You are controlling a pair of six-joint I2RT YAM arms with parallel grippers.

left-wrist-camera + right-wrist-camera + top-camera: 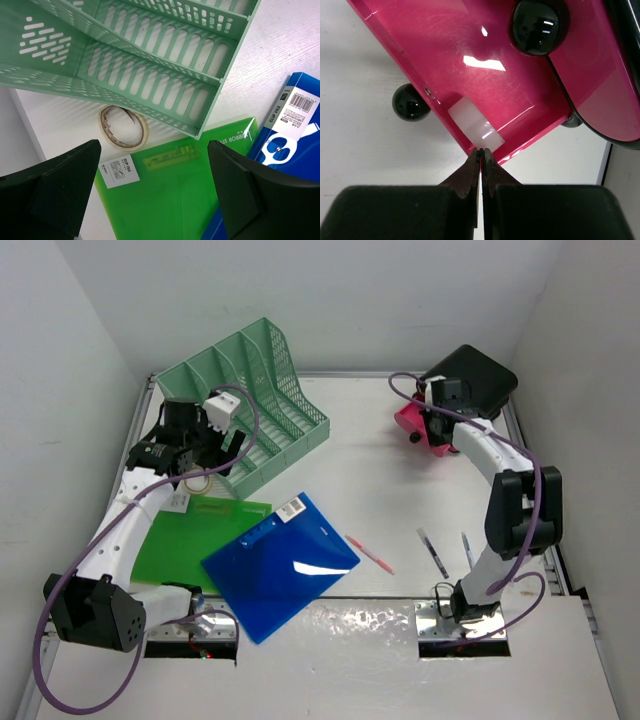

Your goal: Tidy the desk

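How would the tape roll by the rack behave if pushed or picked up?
The tape roll lies flat, so a push would probably slide it, not roll it. Its thin ring looks light and might flex if squeezed.

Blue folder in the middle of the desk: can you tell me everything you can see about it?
The blue folder is a flat, shiny plastic clip file, turned like a diamond. A white barcode label sits at its far corner. It lies on the desk, its left side overlapping the green folder. The pink pen lies apart on its right. Nothing holds it.
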